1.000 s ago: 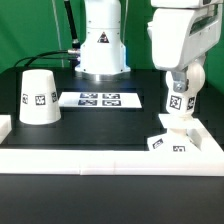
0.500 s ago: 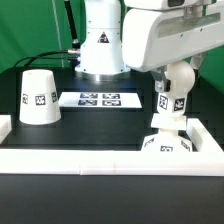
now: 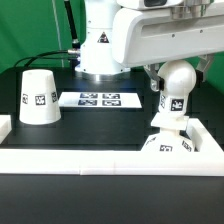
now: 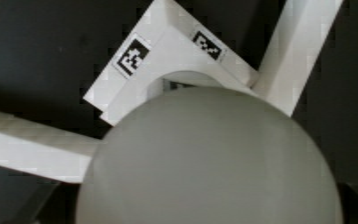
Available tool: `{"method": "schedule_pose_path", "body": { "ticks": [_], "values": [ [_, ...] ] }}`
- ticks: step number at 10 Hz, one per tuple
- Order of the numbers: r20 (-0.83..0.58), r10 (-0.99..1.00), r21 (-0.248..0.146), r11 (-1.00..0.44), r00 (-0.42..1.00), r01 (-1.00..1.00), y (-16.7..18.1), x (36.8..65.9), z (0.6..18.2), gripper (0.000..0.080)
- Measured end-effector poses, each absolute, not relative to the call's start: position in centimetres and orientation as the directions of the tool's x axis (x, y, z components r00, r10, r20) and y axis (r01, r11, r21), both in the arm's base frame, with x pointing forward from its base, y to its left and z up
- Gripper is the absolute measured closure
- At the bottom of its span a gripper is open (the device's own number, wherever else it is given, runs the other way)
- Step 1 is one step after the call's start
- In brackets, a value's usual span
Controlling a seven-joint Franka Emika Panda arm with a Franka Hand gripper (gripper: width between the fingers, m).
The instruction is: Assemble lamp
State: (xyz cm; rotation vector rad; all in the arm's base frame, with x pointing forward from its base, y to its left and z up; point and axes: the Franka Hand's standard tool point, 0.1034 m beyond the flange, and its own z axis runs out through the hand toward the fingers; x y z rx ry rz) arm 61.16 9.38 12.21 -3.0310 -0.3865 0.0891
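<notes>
The bulb [image 3: 177, 97] stands upright on the flat square base [image 3: 165, 147] at the exterior view's right, inside the corner of the white rim. My gripper [image 3: 177, 78] reaches down over the bulb's round head, with a dark finger on each side of it, and seems shut on it. In the wrist view the bulb's head [image 4: 202, 160] fills most of the picture, hides most of the jaws, and sits over the tagged base [image 4: 167, 55]. The cone shade [image 3: 38, 97] stands alone at the exterior view's left.
The marker board [image 3: 100, 99] lies flat in the middle at the back. A white raised rim [image 3: 70, 160] runs along the front and both sides. The arm's pedestal [image 3: 100, 45] stands behind the marker board.
My wrist has turned and the arm's big housing has swung across the top of the exterior view. The bulb and base have shifted slightly toward the exterior view's left.
</notes>
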Motion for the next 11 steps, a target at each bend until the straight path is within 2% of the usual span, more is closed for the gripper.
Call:
{"method": "schedule_pose_path", "body": {
  "ticks": [6,11],
  "values": [
    [-0.075,-0.202,-0.076,-0.975,0.977,-0.208,9.69,61.29,12.15,0.022],
    [-0.094,-0.558,-0.058,-0.824,0.825,-0.564,9.52,61.4,12.07,0.022]
  ]
}}
